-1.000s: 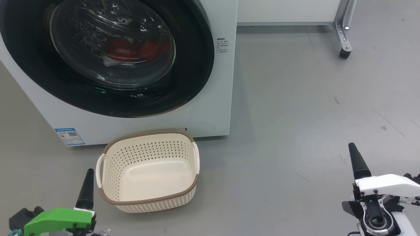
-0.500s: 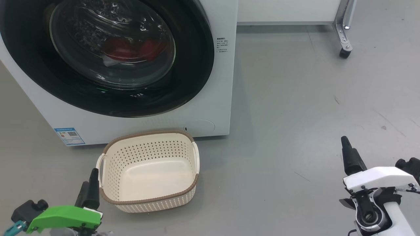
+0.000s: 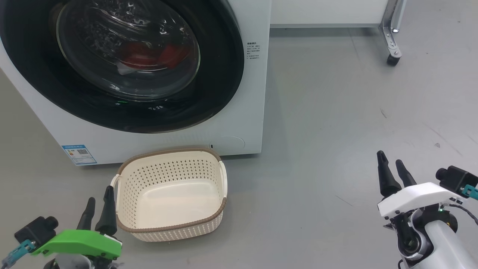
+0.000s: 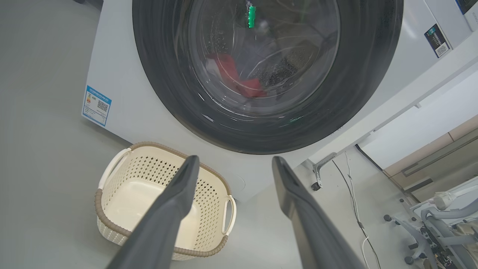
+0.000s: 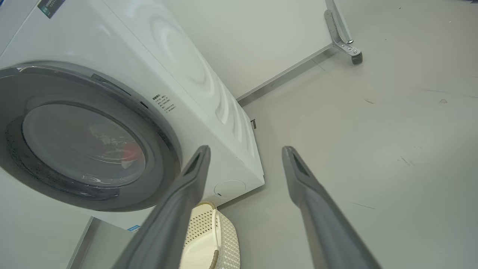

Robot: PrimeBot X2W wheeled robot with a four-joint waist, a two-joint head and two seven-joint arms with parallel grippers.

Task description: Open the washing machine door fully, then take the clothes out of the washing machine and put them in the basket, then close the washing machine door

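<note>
Lengthwise, the basket (image 3: 168, 172) parallels the washing machine (image 3: 239, 112) front, mouth up.

White washing machine (image 3: 254, 123), and the washing machine door (image 3: 220, 86) has a glossy black rim around clear glass. The clothes (image 3: 142, 59) behind it are bright red with a bit of white. Small blue label (image 3: 79, 154), tiny black text (image 3: 252, 51). The basket (image 3: 179, 233) is cream with dotted holes and a brown woven-look rim. Plain grey floor (image 3: 336, 130).
</note>
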